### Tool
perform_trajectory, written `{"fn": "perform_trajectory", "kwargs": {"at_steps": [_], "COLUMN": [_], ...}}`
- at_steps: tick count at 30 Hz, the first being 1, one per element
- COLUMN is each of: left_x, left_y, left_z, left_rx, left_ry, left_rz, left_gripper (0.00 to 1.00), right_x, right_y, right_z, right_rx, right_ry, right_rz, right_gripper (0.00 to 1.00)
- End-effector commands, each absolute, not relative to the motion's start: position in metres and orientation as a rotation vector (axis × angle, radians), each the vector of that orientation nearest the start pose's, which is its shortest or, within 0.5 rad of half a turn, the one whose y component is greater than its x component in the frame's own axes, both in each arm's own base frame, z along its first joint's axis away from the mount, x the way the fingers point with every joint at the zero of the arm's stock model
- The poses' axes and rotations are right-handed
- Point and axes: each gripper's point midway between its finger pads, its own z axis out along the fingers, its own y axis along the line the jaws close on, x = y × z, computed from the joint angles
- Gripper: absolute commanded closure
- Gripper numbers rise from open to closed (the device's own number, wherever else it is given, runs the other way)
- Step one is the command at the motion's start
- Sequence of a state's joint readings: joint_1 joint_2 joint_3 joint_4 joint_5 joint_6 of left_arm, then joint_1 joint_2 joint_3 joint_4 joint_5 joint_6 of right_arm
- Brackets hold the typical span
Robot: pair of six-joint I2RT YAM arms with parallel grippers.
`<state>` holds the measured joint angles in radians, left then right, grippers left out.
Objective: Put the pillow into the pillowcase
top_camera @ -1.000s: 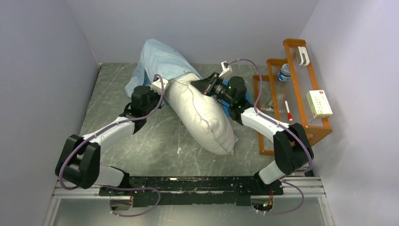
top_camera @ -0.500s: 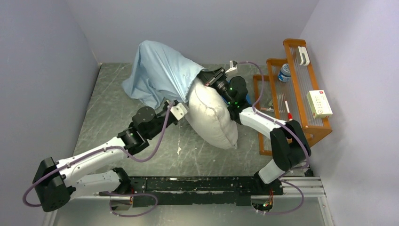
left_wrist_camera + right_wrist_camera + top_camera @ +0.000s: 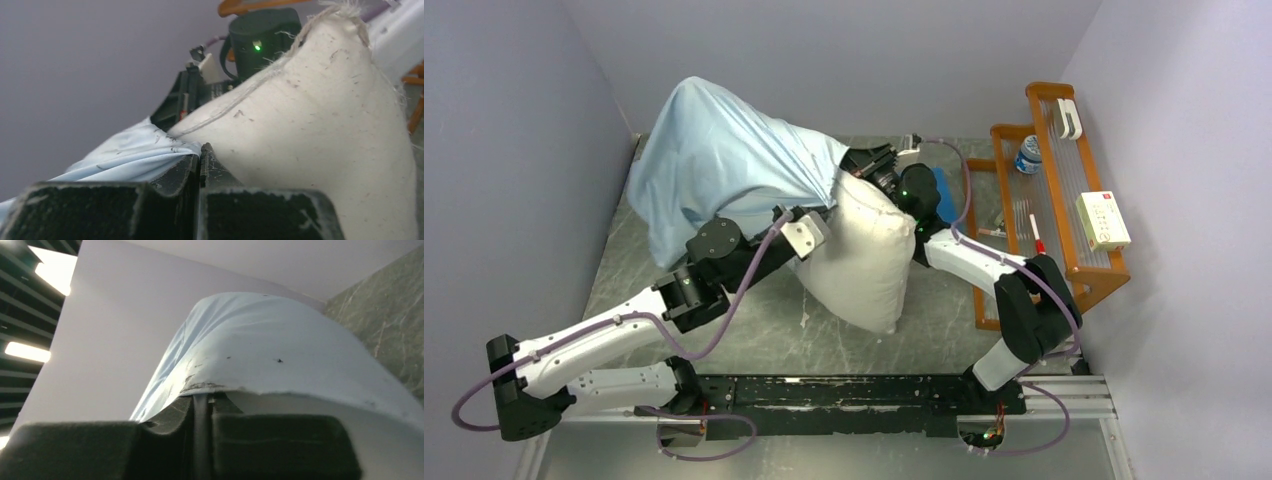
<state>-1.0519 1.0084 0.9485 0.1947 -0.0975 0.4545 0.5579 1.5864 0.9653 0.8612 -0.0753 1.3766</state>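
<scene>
The off-white pillow (image 3: pixel 859 255) hangs lifted over the table, its upper end inside the light blue pillowcase (image 3: pixel 714 160), its lower end bare. It fills the right of the left wrist view (image 3: pixel 320 130). My left gripper (image 3: pixel 816 215) is shut on the pillowcase's open edge (image 3: pixel 130 160) at the pillow's left side. My right gripper (image 3: pixel 852 165) is shut on the pillowcase edge (image 3: pixel 260 345) at the pillow's upper right. The pillowcase balloons up toward the back left.
A wooden rack (image 3: pixel 1064 190) with a bottle (image 3: pixel 1027 153), a white box (image 3: pixel 1103 220) and small items stands at the right. A darker blue flat piece (image 3: pixel 941 195) lies beside the right arm. Grey walls close in at left and back.
My left gripper has risen far and moved right, and my right gripper has risen a little, lifting the pillow off the table. The pillowcase has been pulled farther down over the pillow and has ballooned larger.
</scene>
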Motion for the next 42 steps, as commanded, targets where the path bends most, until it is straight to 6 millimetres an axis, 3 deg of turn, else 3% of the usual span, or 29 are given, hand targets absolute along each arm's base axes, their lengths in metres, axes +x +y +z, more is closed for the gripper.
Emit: {"fn": "perform_trajectory", "kwargs": {"at_steps": [1,4,7,11,17,22,23,26,27,29,32,34,38,42], "left_x": [0.214,0.230,0.248,0.281,0.325,0.341,0.342,0.338,0.334,0.329,0.327,0.327,0.320,0.329], "left_y": [-0.301,-0.299,-0.299,-0.293,-0.286,-0.306,-0.312,-0.332,-0.338,-0.344,-0.340,-0.332,-0.331,-0.337], "left_z": [0.429,0.404,0.382,0.357,0.340,0.354,0.357,0.365,0.367,0.367,0.351,0.327,0.288,0.259], "left_rx": [0.808,0.829,0.820,0.757,0.701,0.726,0.730,0.742,0.753,0.760,0.735,0.717,0.687,0.653], "left_ry": [1.055,1.152,1.243,1.386,1.493,1.447,1.434,1.401,1.393,1.390,1.445,1.497,1.546,1.604], "left_rz": [-0.413,-0.321,-0.287,-0.322,-0.334,-0.405,-0.430,-0.541,-0.584,-0.640,-0.643,-0.593,-0.466,-0.364], "left_gripper": [0.95,0.95,0.95,0.95,0.95,0.95,0.93,0.66,0.51,0.41,0.36,0.35,0.33,0.32], "right_x": [0.399,0.399,0.400,0.399,0.403,0.385,0.379,0.360,0.353,0.341,0.327,0.322,0.326,0.333], "right_y": [0.307,0.311,0.298,0.261,0.215,0.180,0.177,0.168,0.166,0.164,0.162,0.156,0.142,0.133], "right_z": [0.361,0.336,0.319,0.336,0.351,0.377,0.383,0.387,0.383,0.371,0.345,0.325,0.308,0.292], "right_rx": [0.499,0.316,0.232,0.175,0.094,0.039,0.019,-0.014,-0.017,-0.019,-0.009,0.024,0.080,0.115], "right_ry": [1.434,1.610,1.726,1.713,1.771,1.761,1.760,1.775,1.785,1.809,1.854,1.880,1.886,1.925], "right_rz": [1.577,1.356,1.144,0.920,0.598,0.428,0.418,0.407,0.411,0.431,0.463,0.445,0.371,0.315], "right_gripper": [0.75,0.44,0.29,0.01,0.00,0.00,0.00,0.00,0.00,0.00,0.00,0.00,0.00,0.00]}}
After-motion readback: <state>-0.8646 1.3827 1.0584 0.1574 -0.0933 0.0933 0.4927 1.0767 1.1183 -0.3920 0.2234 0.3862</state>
